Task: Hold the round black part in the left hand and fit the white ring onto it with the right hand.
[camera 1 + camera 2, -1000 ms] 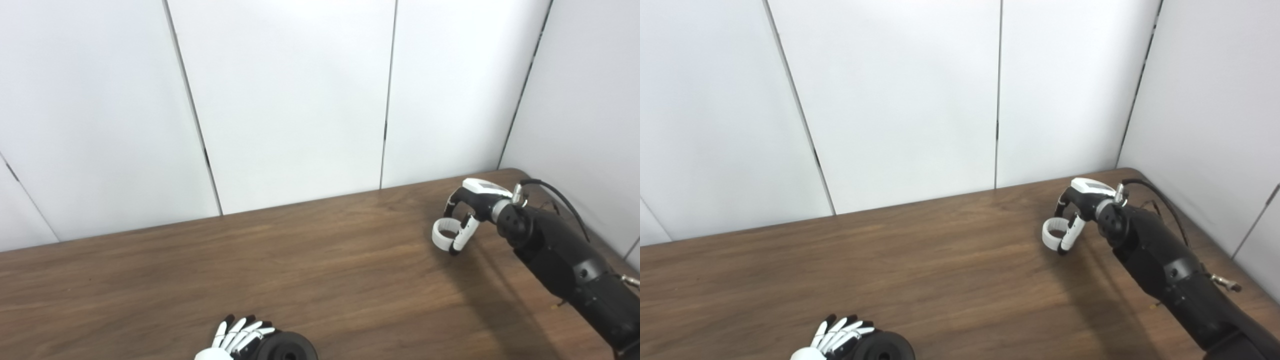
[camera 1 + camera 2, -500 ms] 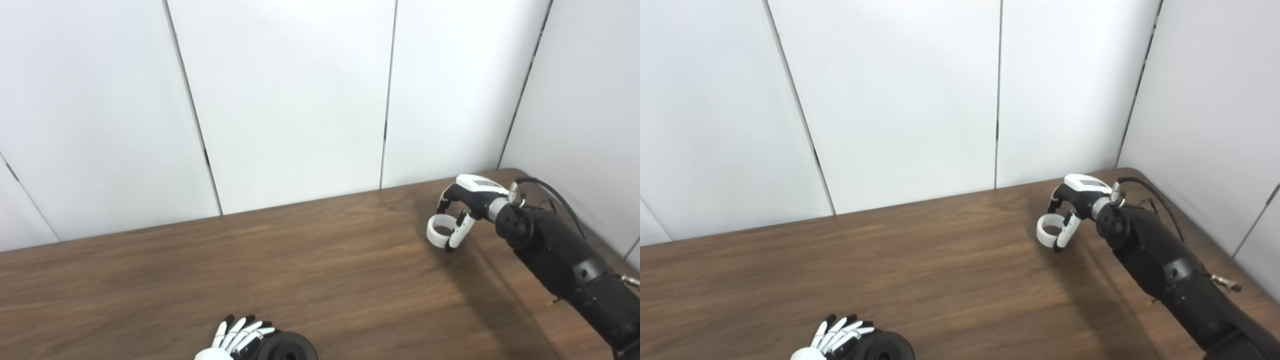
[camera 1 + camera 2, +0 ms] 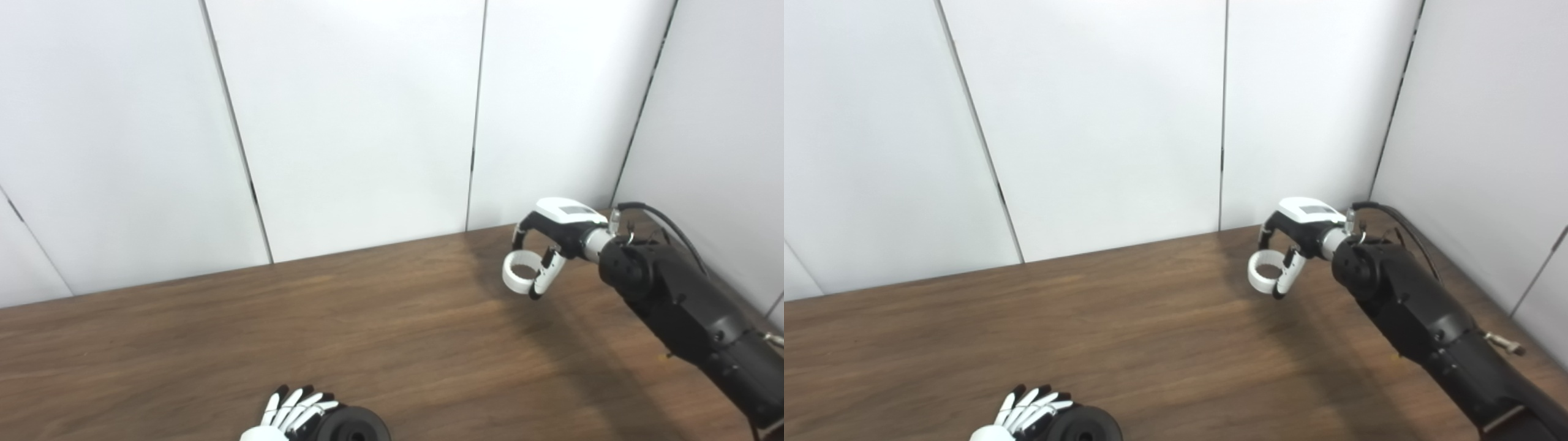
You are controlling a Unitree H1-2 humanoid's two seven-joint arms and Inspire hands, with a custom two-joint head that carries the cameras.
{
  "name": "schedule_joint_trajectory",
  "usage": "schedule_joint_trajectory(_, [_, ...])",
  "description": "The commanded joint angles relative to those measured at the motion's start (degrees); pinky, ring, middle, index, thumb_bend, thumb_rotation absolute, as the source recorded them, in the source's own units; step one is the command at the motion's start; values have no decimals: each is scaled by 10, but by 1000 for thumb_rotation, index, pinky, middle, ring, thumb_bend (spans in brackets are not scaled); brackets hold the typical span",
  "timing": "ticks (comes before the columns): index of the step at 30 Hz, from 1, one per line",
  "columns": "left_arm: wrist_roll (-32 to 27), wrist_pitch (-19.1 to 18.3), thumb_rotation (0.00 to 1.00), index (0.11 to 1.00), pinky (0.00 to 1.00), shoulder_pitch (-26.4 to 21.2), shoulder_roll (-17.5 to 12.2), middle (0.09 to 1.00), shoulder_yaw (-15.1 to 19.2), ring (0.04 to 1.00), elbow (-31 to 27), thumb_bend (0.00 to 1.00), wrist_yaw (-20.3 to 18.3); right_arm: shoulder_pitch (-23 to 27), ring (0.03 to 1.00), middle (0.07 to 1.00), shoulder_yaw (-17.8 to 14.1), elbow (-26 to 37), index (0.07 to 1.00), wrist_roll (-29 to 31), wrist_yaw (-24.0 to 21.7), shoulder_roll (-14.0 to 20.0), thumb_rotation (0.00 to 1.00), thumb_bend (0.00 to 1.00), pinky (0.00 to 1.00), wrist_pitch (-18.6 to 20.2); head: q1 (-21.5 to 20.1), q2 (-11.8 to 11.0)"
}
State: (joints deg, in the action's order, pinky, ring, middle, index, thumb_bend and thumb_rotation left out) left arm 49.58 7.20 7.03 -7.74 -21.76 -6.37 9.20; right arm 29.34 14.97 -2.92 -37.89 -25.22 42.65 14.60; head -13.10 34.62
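Pinching the white ring point(image 3: 519, 277) above the table point(image 3: 392, 331), the right hand point(image 3: 551, 242) hovered; the left hand point(image 3: 288, 416) gripped the black part point(image 3: 352, 425).

Two head cameras side by side, looking down, sharing table point(image 3: 392, 331), wall point(image 3: 355, 122)

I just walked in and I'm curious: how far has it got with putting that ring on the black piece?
Both pickups look done: the left hand grips the round black part near the table's front edge, and the right hand holds the white ring above the far right. Left: bringing them together and fitting the ring on.
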Motion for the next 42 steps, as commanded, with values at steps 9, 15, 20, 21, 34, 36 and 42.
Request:
schedule_joint_trajectory(9, [24,-40,66,485,1000,25,-8,827,9,912,135,525,28,43,916,793,-16,219,483,-1,-94,27,135,525,889,-6,28,43])
schedule_joint_trajectory(15, [32,-54,64,485,1000,25,-2,816,5,902,110,525,11,36,924,798,-25,310,484,10,-147,10,133,524,891,27,43,79])
schedule_joint_trajectory(20, [31,-69,62,484,1000,24,1,820,3,909,88,526,-12,39,927,798,-23,372,484,18,-191,-9,134,524,889,48,55,109])
schedule_joint_trajectory(21, [33,-72,62,484,1000,24,2,820,3,909,84,526,-14,39,927,797,-24,382,484,22,-197,-13,134,524,887,51,56,113])
schedule_joint_trajectory(34, [49,-98,62,484,1000,21,10,814,-5,892,51,526,-35,38,911,786,-6,462,482,42,-260,-69,135,525,832,98,87,149])
schedule_joint_trajectory(36, [51,-104,62,484,1000,21,12,814,-7,892,48,526,-38,36,912,786,-1,466,482,41,-265,-78,135,525,841,102,94,153])
schedule_joint_trajectory(42, [51,-107,62,484,1000,20,17,813,-12,890,44,525,-39,21,903,776,13,463,482,32,-258,-105,135,525,821,96,107,158])
